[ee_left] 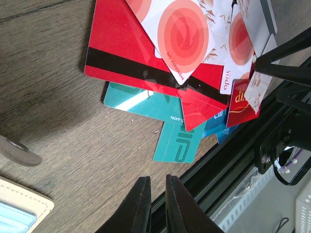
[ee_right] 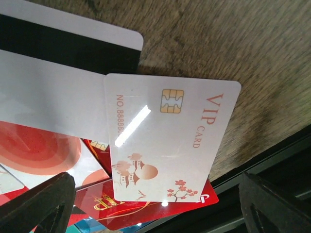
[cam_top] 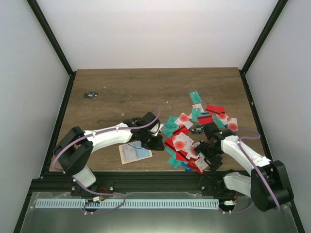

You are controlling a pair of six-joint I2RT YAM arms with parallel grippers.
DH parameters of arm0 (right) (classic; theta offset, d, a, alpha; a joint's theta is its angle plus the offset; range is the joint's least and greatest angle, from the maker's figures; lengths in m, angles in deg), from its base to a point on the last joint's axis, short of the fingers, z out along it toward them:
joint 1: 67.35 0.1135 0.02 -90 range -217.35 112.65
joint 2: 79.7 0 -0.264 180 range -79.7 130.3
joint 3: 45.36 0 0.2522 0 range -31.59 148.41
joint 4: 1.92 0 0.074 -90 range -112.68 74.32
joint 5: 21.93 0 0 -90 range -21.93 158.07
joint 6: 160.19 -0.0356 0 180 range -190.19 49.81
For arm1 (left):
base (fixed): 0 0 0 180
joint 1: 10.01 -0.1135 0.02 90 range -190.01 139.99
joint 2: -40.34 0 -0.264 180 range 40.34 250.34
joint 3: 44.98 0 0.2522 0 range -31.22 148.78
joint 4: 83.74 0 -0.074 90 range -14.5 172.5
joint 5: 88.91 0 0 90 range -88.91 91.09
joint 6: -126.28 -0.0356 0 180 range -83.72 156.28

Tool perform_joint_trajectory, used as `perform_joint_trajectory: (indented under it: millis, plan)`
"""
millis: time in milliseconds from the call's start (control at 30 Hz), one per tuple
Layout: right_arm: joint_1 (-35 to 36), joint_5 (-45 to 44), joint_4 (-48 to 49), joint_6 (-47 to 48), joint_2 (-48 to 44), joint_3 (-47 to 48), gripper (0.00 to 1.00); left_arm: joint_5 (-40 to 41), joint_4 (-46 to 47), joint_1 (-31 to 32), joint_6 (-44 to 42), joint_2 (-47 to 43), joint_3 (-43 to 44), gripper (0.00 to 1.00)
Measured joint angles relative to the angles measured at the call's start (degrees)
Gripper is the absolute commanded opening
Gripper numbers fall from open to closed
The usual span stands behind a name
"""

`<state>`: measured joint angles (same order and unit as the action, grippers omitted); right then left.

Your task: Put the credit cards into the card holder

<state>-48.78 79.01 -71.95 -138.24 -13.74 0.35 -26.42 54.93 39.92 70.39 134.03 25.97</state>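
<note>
The credit cards (cam_top: 194,128) lie in a loose overlapping pile, red, teal and white, on the right half of the table. The card holder (cam_top: 134,154), beige with a pale blue inside, lies open near the front edge, left of the pile. My left gripper (cam_top: 157,142) hovers between holder and pile; its fingers (ee_left: 143,204) are shut with nothing between them, pointing past a teal card (ee_left: 177,141). A corner of the card holder (ee_left: 22,206) shows at lower left. My right gripper (cam_top: 202,156) stands open over a white VIP card (ee_right: 170,131), its fingers (ee_right: 39,204) wide to each side.
A tiny dark flat object (cam_top: 90,94) lies at the far left of the table. The black frame rail (cam_top: 155,182) runs right along the front edge, close under the nearest cards. White walls enclose the table on three sides.
</note>
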Motion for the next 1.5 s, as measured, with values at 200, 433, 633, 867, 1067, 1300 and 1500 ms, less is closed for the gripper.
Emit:
perform_joint_trajectory:
  millis: [200, 433, 633, 867, 1067, 1300, 1500]
  plan:
    - [0.0, -0.5, 1.6, -3.9, -1.9, -2.2, 0.88, 0.0, 0.0, 0.0, 0.0, 0.0, 0.0, 0.11]
    - [0.0, -0.5, 3.2, -7.5, -1.6, -3.9, 0.66, 0.0, 0.1, 0.0, 0.2, -0.5, -0.7, 0.11]
    - [0.0, 0.7, 2.9, -9.7, -3.4, -5.2, 0.53, 0.1, 0.0, 0.0, 0.4, -1.6, -1.8, 0.11]
    - [0.0, 0.7, 2.8, -10.2, -4.2, -5.3, 0.48, 0.2, 0.1, 0.0, 0.4, -1.6, -1.8, 0.11]
    - [0.0, 0.1, 3.0, -9.2, -4.2, -4.4, 0.47, 0.2, 0.5, 0.0, 0.5, -1.6, -1.8, 0.11]
    - [0.0, -2.3, 3.5, -6.5, -3.4, -2.1, 0.46, 0.2, 0.5, 0.0, 0.6, -1.6, -1.8, 0.11]
    - [0.0, -3.0, 2.8, -4.2, -3.3, 1.1, 0.47, -0.2, 0.5, 0.0, 0.8, -1.6, -1.2, 0.11]
